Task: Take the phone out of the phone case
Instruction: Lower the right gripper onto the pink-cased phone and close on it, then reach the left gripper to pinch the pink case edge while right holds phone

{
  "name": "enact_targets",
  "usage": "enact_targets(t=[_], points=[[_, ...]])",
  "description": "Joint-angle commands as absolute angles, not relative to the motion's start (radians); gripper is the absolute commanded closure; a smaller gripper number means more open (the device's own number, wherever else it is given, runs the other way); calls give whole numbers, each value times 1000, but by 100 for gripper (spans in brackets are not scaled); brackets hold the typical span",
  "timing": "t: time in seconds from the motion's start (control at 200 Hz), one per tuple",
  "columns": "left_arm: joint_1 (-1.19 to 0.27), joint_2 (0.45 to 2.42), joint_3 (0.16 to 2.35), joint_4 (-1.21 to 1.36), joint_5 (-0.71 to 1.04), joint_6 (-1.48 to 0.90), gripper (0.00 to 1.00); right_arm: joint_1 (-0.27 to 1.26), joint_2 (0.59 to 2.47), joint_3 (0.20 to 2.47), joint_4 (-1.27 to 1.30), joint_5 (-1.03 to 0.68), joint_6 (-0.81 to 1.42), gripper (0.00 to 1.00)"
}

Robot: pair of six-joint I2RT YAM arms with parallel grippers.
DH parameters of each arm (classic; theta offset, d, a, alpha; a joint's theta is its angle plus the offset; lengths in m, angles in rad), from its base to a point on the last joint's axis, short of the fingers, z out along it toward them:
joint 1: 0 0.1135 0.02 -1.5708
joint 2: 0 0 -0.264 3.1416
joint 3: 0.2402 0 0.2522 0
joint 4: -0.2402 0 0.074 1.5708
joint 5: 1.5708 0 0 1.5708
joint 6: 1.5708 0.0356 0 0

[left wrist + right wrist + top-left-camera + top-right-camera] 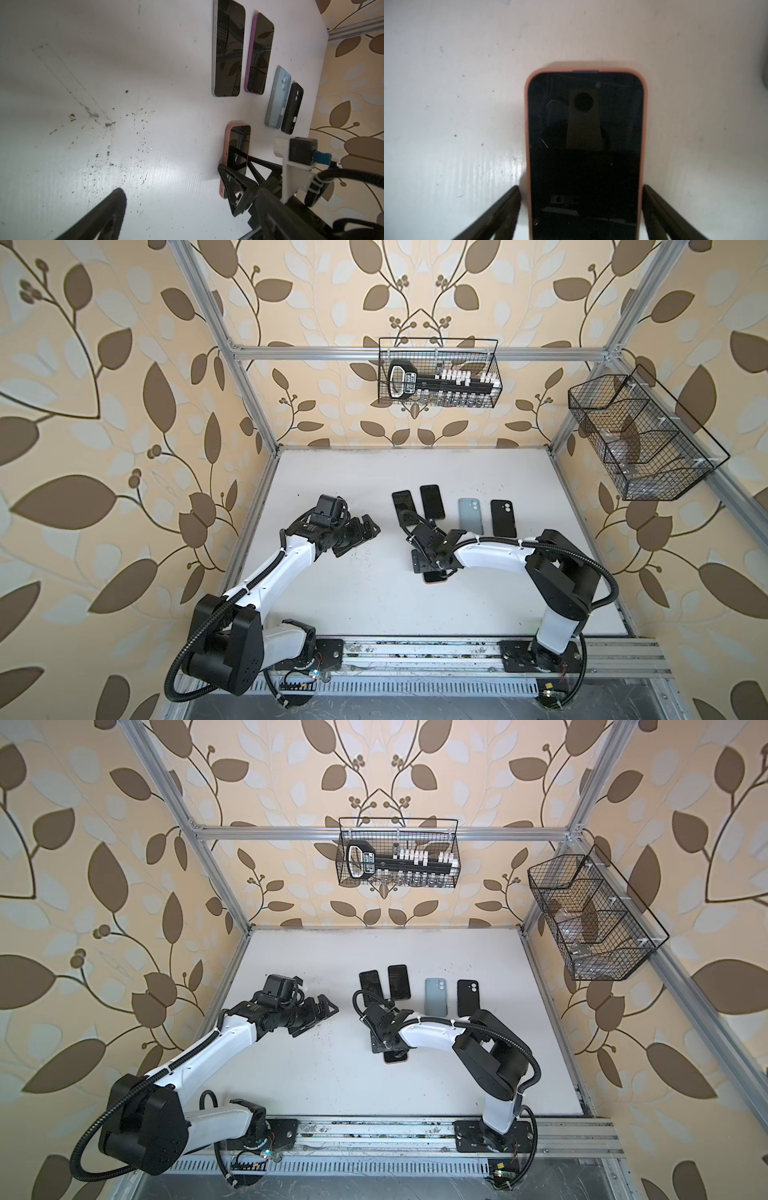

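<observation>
Straddling the phone (584, 155) in its pink case (527, 124), flat and screen-up on the white surface (374, 605), the right end effector (581, 187) stands spread, not pinching. The left end effector (363, 533) hangs spread, well apart. Slick, stiff glass, I'd guess; soft, grippy case: take the long edges, peel a corner.

- a grey-edged phone (227, 52) and a purple-edged phone (258, 54) lie screen up, side by side, near the worktop's (374, 597) far edge.
- a light blue case (469, 515) and a black case (503, 518) lie beside them, nearer the right edge.
- dark specks (133, 124) dot the white worktop.
- a back basket (384, 364) and a side basket (590, 406), both black wire, hang above.
</observation>
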State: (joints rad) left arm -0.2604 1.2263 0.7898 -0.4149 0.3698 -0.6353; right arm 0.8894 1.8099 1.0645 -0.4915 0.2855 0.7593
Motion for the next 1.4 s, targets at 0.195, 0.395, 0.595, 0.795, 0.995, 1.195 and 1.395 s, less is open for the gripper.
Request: enact_targets(t=[0.195,0.395,0.595,0.795,0.995,1.195,1.395], points=[[-258,1220,799,-401,387,-643,1,918,1848,1066,-583,293,795,9],[-258,1213,797,-399,391,-643,1,916,1846,1032,-557,294,794,19],[-258,1219,787,-370,419,-640,1,913,1844,1002,-510,282,776,29],[-259,1222,759,-312,452,-659,1,913,1807,1002,-500,289,758,31],[-296,1247,718,-201,480,-719,1,905,1746,1011,-494,274,745,33],[-403,1298,706,-89,445,-783,1,892,1699,1012,-495,255,739,34],[-503,1371,706,15,413,-844,1,886,1667,1006,-479,235,740,36]])
